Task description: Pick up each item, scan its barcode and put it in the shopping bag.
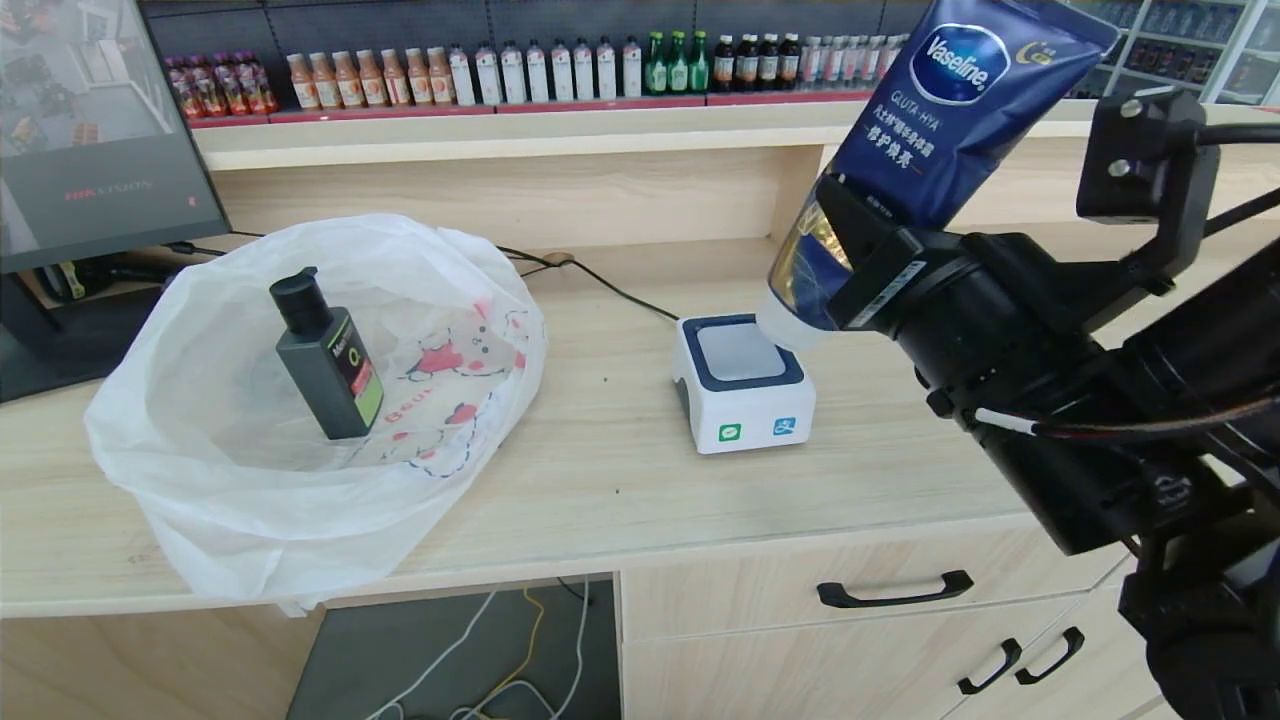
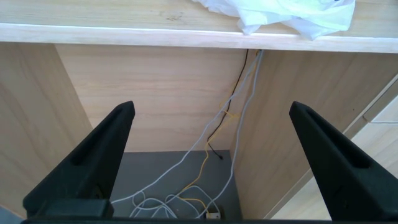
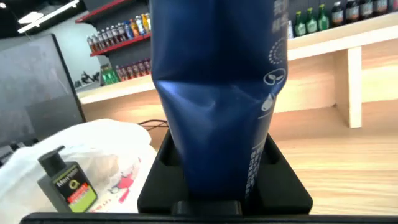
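Observation:
My right gripper is shut on a dark blue tube and holds it tilted, cap end down, just above the right rear corner of the white barcode scanner. The same blue tube rises between the gripper's fingers. The white plastic shopping bag lies open on the left of the counter, with a dark grey bottle with a black cap leaning inside it. My left gripper is open below the counter edge, facing the cable recess, with nothing between its fingers.
A dark monitor stands at the back left. A black cable runs along the counter behind the scanner. Drawers with black handles sit under the counter at right. Bottles line a shelf behind.

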